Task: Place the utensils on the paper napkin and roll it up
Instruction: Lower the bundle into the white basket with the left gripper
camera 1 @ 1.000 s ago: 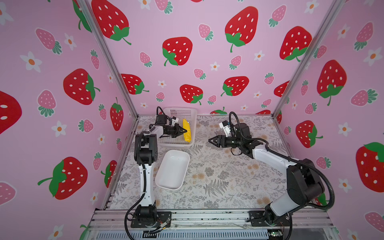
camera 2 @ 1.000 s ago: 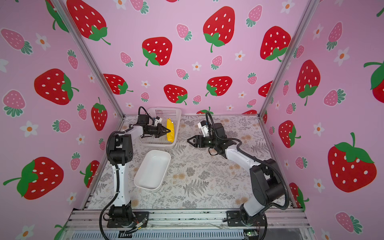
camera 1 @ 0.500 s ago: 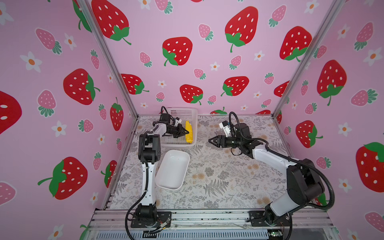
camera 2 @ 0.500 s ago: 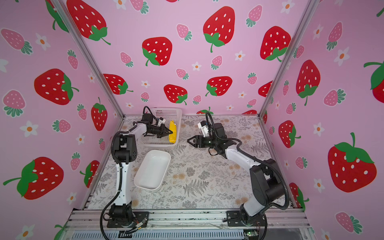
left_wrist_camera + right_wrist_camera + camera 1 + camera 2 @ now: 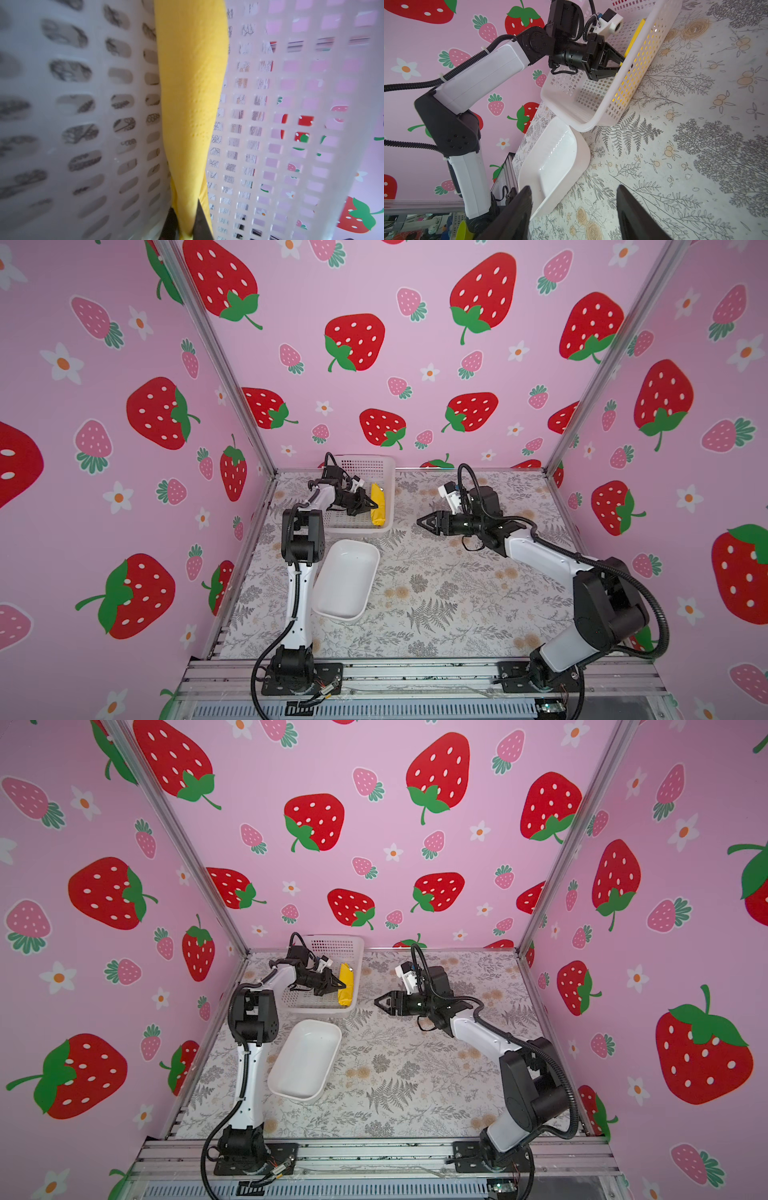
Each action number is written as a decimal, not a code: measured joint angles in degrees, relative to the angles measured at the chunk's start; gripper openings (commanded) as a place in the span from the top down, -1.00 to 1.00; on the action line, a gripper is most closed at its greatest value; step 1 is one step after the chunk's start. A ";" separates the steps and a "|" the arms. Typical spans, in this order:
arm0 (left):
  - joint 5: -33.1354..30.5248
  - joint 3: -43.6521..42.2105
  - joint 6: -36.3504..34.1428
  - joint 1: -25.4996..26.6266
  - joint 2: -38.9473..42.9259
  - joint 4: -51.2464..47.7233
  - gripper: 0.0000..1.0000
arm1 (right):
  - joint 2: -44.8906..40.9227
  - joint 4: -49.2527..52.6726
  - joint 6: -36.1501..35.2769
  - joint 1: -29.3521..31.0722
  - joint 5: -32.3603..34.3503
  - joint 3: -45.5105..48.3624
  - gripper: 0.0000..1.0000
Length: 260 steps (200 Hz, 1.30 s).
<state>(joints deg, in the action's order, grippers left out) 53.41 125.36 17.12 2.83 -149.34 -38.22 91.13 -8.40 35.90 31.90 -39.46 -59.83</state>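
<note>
The paper napkin [image 5: 378, 510] [image 5: 347, 990] is a yellow roll lying along the right wall inside the white mesh basket [image 5: 365, 529] [image 5: 328, 1009]. My left gripper [image 5: 372, 504] [image 5: 341, 984] reaches into the basket and is shut on the roll's middle. In the left wrist view both dark fingers pinch the napkin [image 5: 191, 93] at the gripper [image 5: 185, 207]. My right gripper [image 5: 420, 521] [image 5: 377, 1001] [image 5: 573, 188] hovers open and empty over the table's middle, pointing at the basket. The utensils show in no view.
A white plastic tray [image 5: 347, 580] [image 5: 305, 1060] [image 5: 556, 155] lies empty in front of the basket [image 5: 591, 122], beside the left arm. The basket sits at the back left, close to the pink rear wall. Flower-patterned table surface spreads between the arms.
My left gripper has come down a little inside the basket, carrying the napkin roll down beside the right wall. The right arm has not moved.
</note>
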 measured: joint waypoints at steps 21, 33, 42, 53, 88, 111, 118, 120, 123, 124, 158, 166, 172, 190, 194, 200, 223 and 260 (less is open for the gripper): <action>-1.36 0.90 -0.50 0.26 -0.22 -1.36 0.69 | 0.00 0.17 -0.02 0.00 -0.02 0.00 -0.33; -2.27 1.27 -0.57 0.39 -0.22 -2.08 0.66 | 0.00 0.37 -0.04 0.00 0.00 0.00 -0.33; -2.75 1.38 -0.63 0.44 -0.22 -2.47 0.64 | 0.00 0.42 -0.04 0.00 0.00 0.00 -0.33; -3.30 1.68 -0.68 0.48 -0.22 -2.95 0.59 | 0.00 0.46 -0.04 0.00 -0.02 0.00 -0.33; -5.35 3.63 -0.87 0.74 -0.22 -5.68 0.41 | 0.00 0.85 -0.04 0.00 0.00 0.00 -0.33; -7.65 4.83 -0.85 1.14 -0.22 -7.21 0.27 | 0.00 0.85 -0.04 0.00 -0.02 0.00 -0.33; -8.35 5.07 -0.81 1.29 -0.17 -7.58 0.24 | 0.00 0.90 -0.04 0.00 -0.02 0.00 -0.33; -8.52 5.11 -0.90 1.31 -0.17 -7.69 0.23 | 0.00 0.90 -0.04 0.00 -0.02 0.00 -0.33; -8.90 5.22 -0.94 1.40 -0.11 -7.87 0.22 | 0.00 0.90 -0.04 0.00 -0.02 0.00 -0.33; -9.03 5.27 -0.87 1.44 -0.07 -7.91 0.21 | 0.00 0.90 -0.04 0.00 -0.02 0.00 -0.33; -13.49 5.88 -0.98 2.36 0.87 -9.57 0.12 | -0.02 1.03 -0.04 0.00 -0.02 0.00 -0.34; -14.32 6.14 -1.11 2.54 0.90 -9.94 0.10 | -0.02 1.09 -0.07 0.00 -0.02 0.00 -0.34; -14.93 6.49 -1.31 2.75 0.90 -10.34 0.08 | -0.02 1.16 -0.07 0.00 -0.02 0.00 -0.34; -17.31 7.72 -2.27 3.32 0.92 -12.04 0.02 | -0.02 1.36 -0.15 0.00 -0.02 0.00 -0.34; -17.90 7.93 -2.47 3.45 0.94 -12.33 0.02 | -0.02 1.40 -0.17 0.00 -0.02 0.00 -0.34; -18.64 8.00 -2.58 3.65 1.14 -12.59 0.01 | -0.02 1.46 -0.20 0.00 -0.02 0.00 -0.34; -22.97 8.00 -2.97 4.35 2.05 -13.70 0.01 | -0.02 1.68 -0.22 0.00 -0.11 0.00 -0.34; -26.56 8.02 -3.04 4.61 2.29 -14.58 0.19 | -0.02 1.84 -0.48 0.00 -0.22 0.00 -0.34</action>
<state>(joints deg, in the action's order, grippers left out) 26.85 133.38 14.09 7.44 -147.04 -52.80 91.11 -6.57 35.42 31.90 -39.68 -59.83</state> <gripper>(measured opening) 0.444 0.670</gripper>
